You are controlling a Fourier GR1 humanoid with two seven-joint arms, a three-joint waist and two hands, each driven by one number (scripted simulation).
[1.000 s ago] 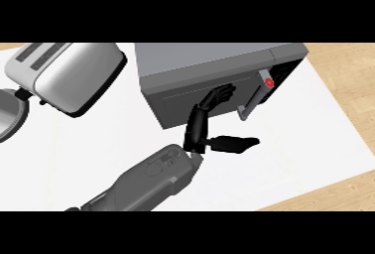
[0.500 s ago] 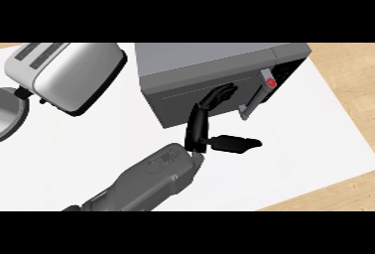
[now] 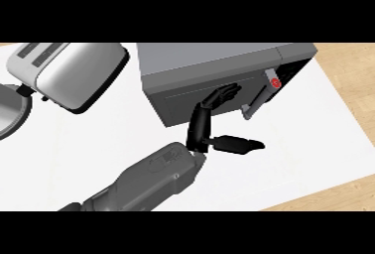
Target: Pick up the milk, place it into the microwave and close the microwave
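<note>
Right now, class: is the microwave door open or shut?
Shut, or nearly: the microwave door lies flat along its front, with the hand pressed against it.

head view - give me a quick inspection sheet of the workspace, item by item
surface: white counter top, with a wood-coloured strip along its right side.
job's things: grey microwave at upper centre, its door against the body; door handle and a red button on its right side. milk: nothing seen.
clutter: silver toaster at upper left; part of a round grey object at the left edge.
hands: one hand rises from lower centre, straight fingers against the microwave door, thumb out to the right; which hand it is cannot be told. no other hand seen.
cables: nothing seen.
surroundings: nothing seen.
</note>
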